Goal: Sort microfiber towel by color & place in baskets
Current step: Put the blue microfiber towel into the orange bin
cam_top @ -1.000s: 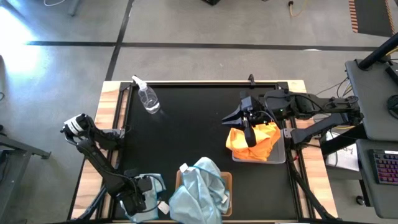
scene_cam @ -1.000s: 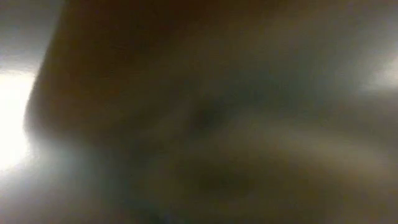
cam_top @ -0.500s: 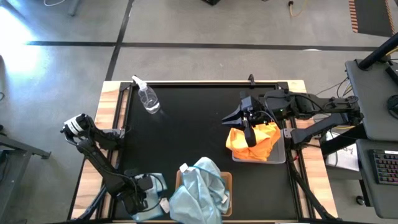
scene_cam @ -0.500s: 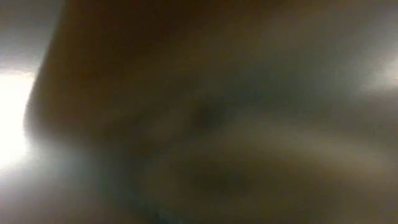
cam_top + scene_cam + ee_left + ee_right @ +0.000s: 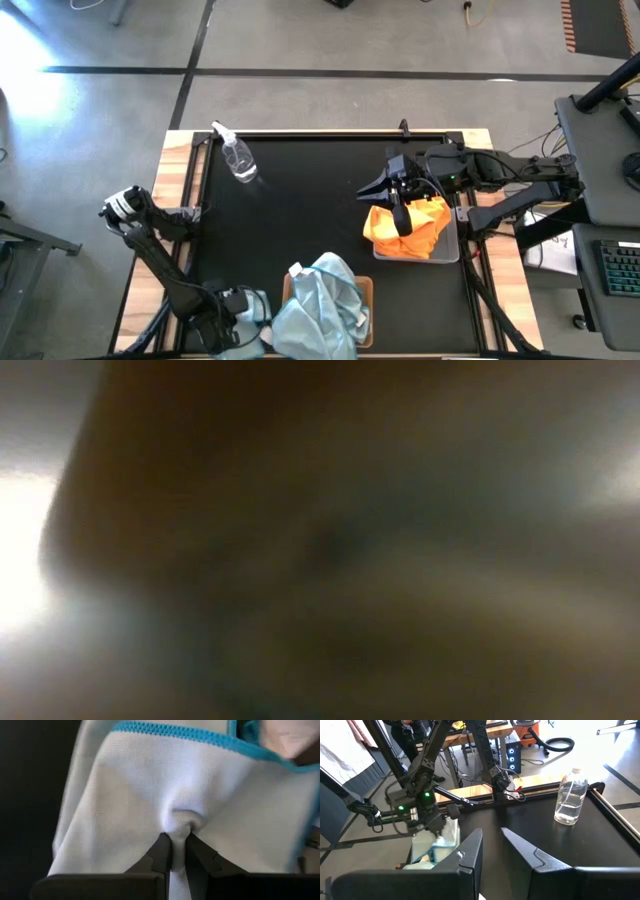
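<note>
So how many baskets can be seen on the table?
2. The tan-brown basket sits at the table's near edge under pale blue towels; the light grey basket sits on the right, holding orange towels. Both are largely covered.

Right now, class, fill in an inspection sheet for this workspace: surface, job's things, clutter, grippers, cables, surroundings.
Surface: black table, wooden edges.
Job's things: pale blue towels heaped on the tan basket; orange towels in the grey basket.
Clutter: clear spray bottle standing at the far left.
Grippers: left gripper pinches a blue towel beside the tan basket; right gripper shut over the orange towels.
Cables: a cord on the floor.
Surroundings: concrete floor, desk with keyboard.
</note>
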